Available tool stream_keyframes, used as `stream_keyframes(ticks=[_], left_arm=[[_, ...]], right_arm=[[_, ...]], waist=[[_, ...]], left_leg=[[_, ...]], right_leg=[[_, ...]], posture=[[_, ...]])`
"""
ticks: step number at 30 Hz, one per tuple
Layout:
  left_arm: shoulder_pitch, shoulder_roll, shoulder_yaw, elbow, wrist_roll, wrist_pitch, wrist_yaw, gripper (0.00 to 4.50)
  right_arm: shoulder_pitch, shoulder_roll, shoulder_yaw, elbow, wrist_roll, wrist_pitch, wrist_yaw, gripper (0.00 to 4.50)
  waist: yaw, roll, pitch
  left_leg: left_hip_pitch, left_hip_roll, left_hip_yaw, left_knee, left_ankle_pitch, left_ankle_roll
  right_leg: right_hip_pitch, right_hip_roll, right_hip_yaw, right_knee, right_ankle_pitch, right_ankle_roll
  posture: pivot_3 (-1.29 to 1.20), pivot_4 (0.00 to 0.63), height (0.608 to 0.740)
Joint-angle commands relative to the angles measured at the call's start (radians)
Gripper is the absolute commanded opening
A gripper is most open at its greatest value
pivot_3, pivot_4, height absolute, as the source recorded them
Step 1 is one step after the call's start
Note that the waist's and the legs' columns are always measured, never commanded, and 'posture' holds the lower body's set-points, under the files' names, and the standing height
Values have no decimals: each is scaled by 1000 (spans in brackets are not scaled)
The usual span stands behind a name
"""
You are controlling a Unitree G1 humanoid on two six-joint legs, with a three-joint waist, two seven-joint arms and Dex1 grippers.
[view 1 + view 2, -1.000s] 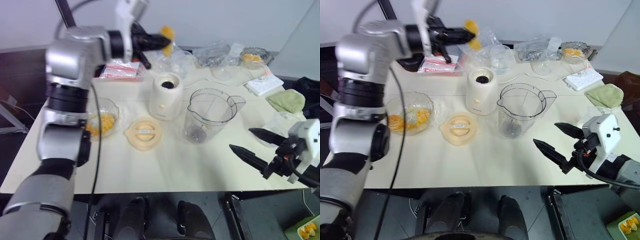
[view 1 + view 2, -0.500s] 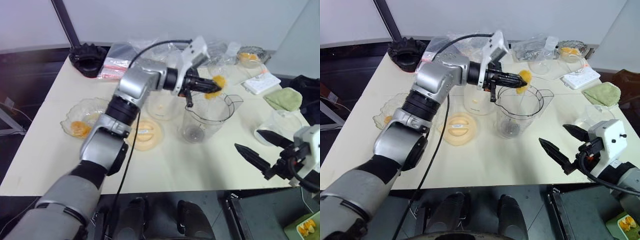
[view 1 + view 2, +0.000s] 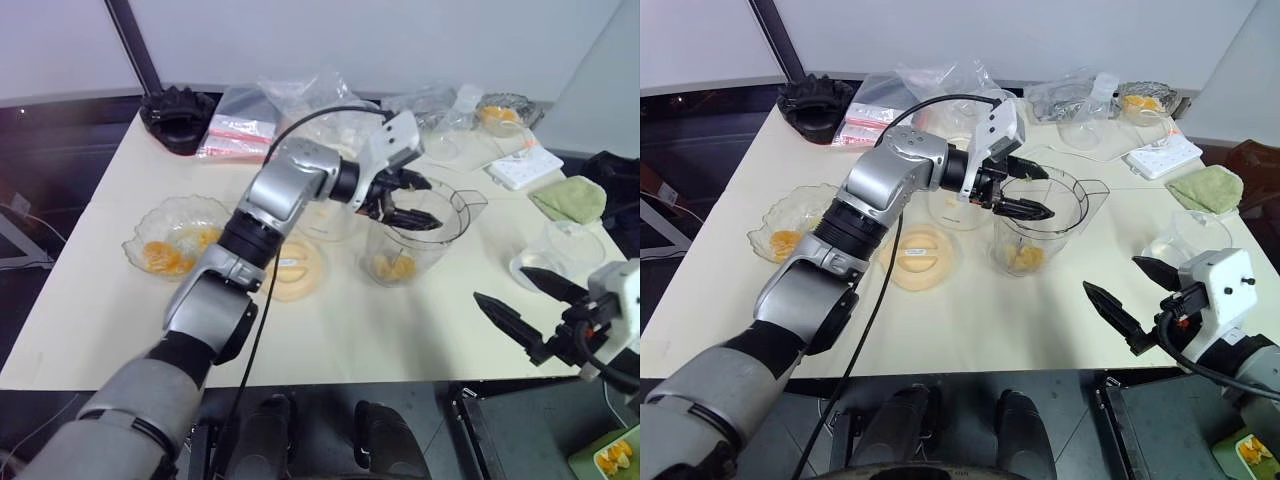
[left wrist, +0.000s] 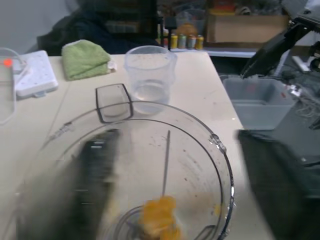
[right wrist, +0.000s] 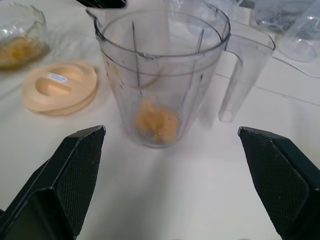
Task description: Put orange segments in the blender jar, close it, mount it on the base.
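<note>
One blender jar (image 3: 1038,228), one base (image 3: 952,208), two grippers (image 3: 1028,192) (image 3: 1130,296)

Orange segments (image 5: 156,124) inside upright blender jar (image 5: 165,70)

left hand (image 3: 1025,192) – extended, apparently open | right hand (image 3: 529,309) – low, fingers spread wide

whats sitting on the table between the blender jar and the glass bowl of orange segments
The cream round lid lies flat on the table there, between the blender jar and the glass bowl; the right eye view shows it, partly crossed by the left arm.
</note>
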Motion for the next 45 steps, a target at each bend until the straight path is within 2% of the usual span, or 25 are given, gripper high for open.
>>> stream_keyframes(ticks=[1, 6, 9, 13, 19, 23, 27, 34, 45], left_arm=[[-22, -8, 78, -26, -30, -12, 53, 3896], [-26, 5, 237, -39, -107, 15, 180, 3896], [88, 101, 328, -184, -148, 34, 216, 3896], [249, 205, 352, -392, -186, 94, 219, 3896], [468, 336, 338, -614, -212, 163, 216, 3896], [639, 405, 353, -797, -287, 257, 212, 3896], [724, 448, 365, -928, -362, 332, 224, 3896], [776, 471, 386, -1059, -480, 423, 285, 3896], [788, 479, 369, -1111, -556, 465, 385, 3896]], right_arm=[[6, 21, 21, 21, -111, -50, -19, 4500], [-3, 123, 61, 60, -249, -112, -97, 4500], [-36, 216, 90, 105, -360, -147, -213, 4500], [-88, 253, 88, 188, -433, -166, -268, 4500], [-194, 246, 96, 365, -532, -211, -305, 4500], [-311, 213, 103, 592, -596, -254, -321, 4500], [-382, 177, 116, 735, -638, -298, -306, 4500], [-495, 170, 95, 924, -636, -326, -313, 4500], [-629, 135, 116, 1148, -623, -362, -260, 4500]], waist=[[0, 0, 0], [-1, 1, 0], [-5, 2, -1], [1, 6, -2], [-1, 7, -1], [-14, 9, -2], [-21, 11, -2], [-35, 12, -2], [-36, 13, -2]], left_leg=[[0, 0, 0, 0, 0, 0], [0, 1, 0, 0, 0, 0], [1, 2, 0, 0, 0, 0], [3, 4, -1, -3, 0, 0], [3, 3, 1, -1, 0, -1], [4, 3, 5, 0, 0, -1], [5, 3, 4, 0, 0, -1], [7, 3, 5, 0, 0, -1], [9, 3, 5, 0, 0, -1]], right_leg=[[0, 0, 0, 0, 0, 0], [0, 1, 0, 1, 0, 0], [0, 2, 0, 1, 0, 0], [0, 5, 0, 3, 0, 0], [1, 2, 1, 3, 1, -2], [2, 1, 1, 1, 1, -3], [2, 1, 1, 3, 1, -3], [3, 2, 2, 3, 1, -2], [5, 3, 2, 4, 1, -2]], posture=[[0, 150, 740], [0, 150, 740], [0, 150, 740], [0, 150, 740], [0, 150, 740], [0, 150, 740], [0, 150, 740], [0, 150, 740], [0, 150, 740]])
